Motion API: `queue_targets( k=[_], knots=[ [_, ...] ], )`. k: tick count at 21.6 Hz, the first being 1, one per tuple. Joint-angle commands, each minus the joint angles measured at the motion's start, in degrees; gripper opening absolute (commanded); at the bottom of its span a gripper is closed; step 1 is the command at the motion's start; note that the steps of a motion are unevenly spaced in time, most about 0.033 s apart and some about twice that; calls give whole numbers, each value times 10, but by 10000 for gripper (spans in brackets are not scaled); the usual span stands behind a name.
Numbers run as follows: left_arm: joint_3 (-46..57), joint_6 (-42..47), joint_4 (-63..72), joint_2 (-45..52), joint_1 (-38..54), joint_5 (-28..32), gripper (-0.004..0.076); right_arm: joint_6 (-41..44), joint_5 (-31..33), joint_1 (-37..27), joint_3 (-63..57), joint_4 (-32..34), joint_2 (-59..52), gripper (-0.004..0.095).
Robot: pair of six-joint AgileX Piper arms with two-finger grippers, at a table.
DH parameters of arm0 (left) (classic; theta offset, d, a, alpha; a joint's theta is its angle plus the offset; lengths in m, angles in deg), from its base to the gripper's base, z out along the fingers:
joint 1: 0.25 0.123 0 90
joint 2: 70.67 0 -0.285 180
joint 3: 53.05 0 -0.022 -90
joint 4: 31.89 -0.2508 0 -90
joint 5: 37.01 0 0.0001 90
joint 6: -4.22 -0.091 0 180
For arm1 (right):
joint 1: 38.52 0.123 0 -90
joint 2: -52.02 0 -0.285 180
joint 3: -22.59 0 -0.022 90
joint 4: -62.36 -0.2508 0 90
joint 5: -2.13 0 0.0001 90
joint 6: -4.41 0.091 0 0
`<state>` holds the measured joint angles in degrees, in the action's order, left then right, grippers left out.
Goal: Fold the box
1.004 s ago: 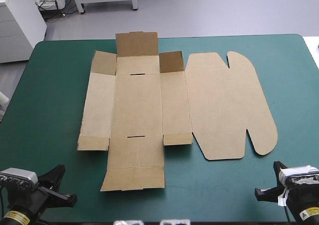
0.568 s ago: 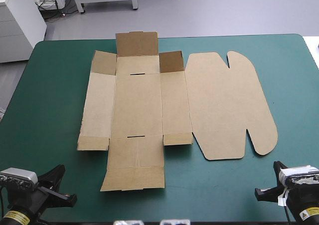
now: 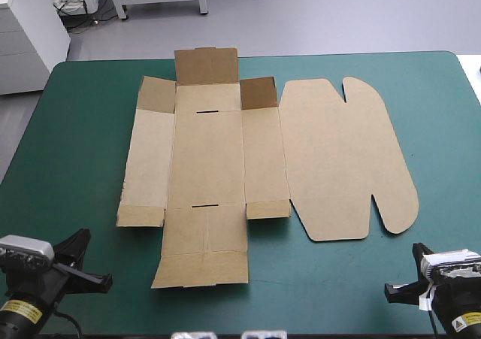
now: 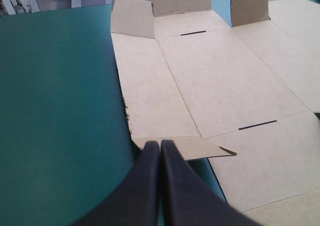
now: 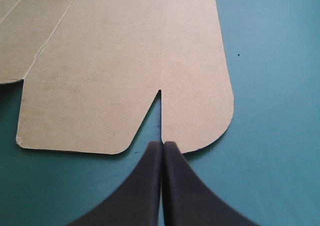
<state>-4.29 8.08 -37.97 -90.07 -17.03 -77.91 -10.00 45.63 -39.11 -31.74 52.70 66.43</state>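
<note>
High camera above the table (image 3: 75, 128); both wrist cameras low, toward the shared box (image 3: 207, 158)

Teal-green cover (image 3: 75, 143), spread over table (image 3: 448, 98)

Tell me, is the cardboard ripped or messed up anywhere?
A little. The box lies flat and mostly neat, but its left side edge, just ahead of the left gripper, looks nicked and ragged. The three far flaps also stand up instead of lying flat.
</note>
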Motion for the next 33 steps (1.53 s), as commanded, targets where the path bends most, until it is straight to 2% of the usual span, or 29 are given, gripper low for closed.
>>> queue_targets(
  k=[1, 8, 11, 15, 18, 22, 24, 26, 29, 33],
  knots=[
    [-82, 4, -5, -102, 1, 34, -10, 0, -38, 1, 13, -3, 7, -13],
    [-249, 4, -5, -323, 2, -20, 18, 0, -38, 1, 13, -3, 7, -13],
    [-267, 4, -2, -372, 2, -3, 19, 0, -38, 1, 13, -3, 7, -13],
    [-279, -14, 14, -407, 52, -6, 19, 0, -38, 1, 13, -3, 7, -13],
    [-284, -128, 112, -429, 132, -22, 19, 0, -38, 1, 13, -3, 7, -13],
    [-285, -296, 350, -468, 257, -41, 19, 0, -38, 1, 13, -3, 7, -13],
    [-296, -380, 449, -516, 332, -82, 18, 0, -38, 1, 13, -3, 7, -13],
    [-321, -389, 468, -577, 375, -117, 18, 0, -39, 1, 13, -3, 7, -13],
    [-375, -392, 463, -665, 395, -158, 18, 0, -39, 1, 13, -3, 7, -13],
    [-465, -406, 470, -807, 396, -280, 15, 0, -39, 1, 13, -3, 7, -13]
  ],
)
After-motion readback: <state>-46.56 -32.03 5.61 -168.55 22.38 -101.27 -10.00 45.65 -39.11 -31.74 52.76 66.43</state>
